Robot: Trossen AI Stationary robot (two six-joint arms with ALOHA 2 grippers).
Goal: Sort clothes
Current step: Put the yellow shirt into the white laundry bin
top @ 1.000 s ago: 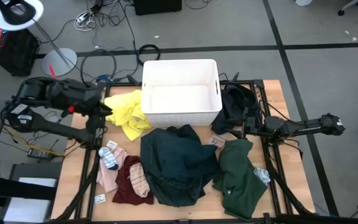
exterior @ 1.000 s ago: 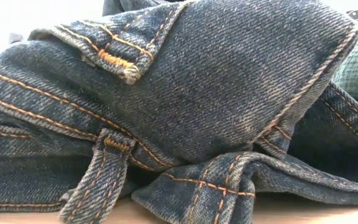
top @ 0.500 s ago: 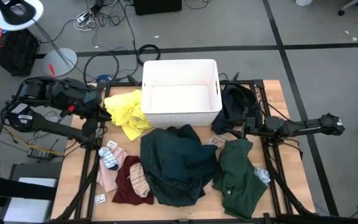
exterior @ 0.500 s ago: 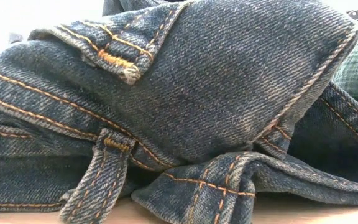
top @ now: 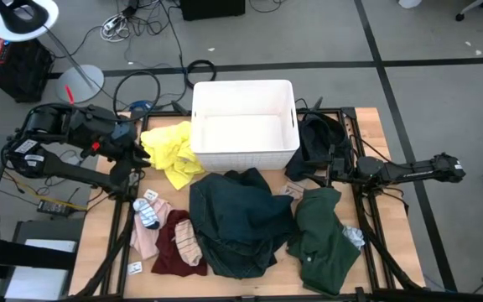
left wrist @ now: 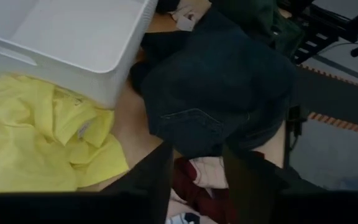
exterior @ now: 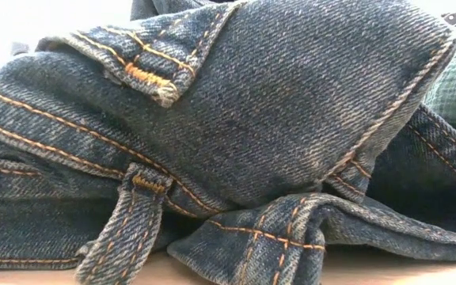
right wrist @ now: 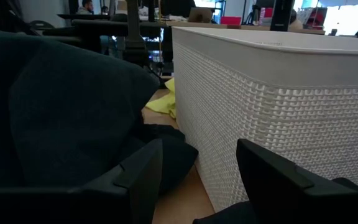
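A yellow garment lies against the left side of the white bin. A large dark teal denim garment is heaped at the table's middle and fills the low view. A forest green garment lies near right, and a black one far right. Maroon and pink garments with striped socks lie near left. My left gripper is open and empty beside the yellow garment. My right gripper is open and empty between the black and green garments.
The white bin stands at the table's far middle, and its wall fills the right half of the right wrist view. Small paper tags lie near the table's left corner. Cables and a lamp base are on the floor beyond the table.
My left gripper has moved a little toward the table's near side. The clothes have not moved.
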